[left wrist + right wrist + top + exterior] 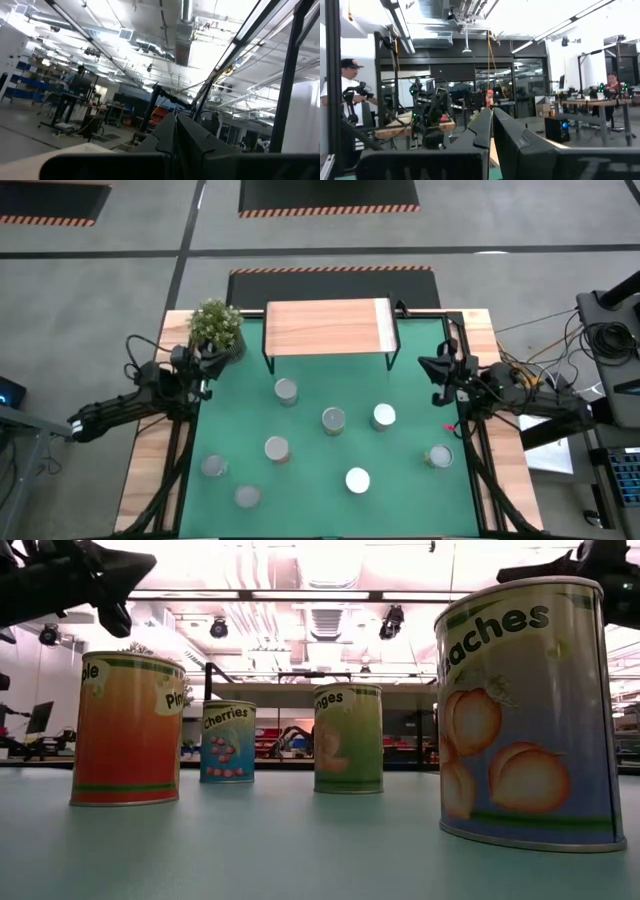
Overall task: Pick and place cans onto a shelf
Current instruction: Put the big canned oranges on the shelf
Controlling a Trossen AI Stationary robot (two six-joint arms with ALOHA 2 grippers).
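Both clenched, holding nothing: left gripper [205, 370] near plant [216, 326], right gripper [432, 370] beside shelf [328, 327].

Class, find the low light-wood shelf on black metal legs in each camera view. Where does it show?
High view: light-wood shelf on black legs, top centre.
Low view: probably the thin board edge behind the labelled metal cans, centre.
Left wrist view: not in it.
Right wrist view: part of the light-wood board, low centre, behind the fingers.
Shared landmark: green tabletop, high and low views.
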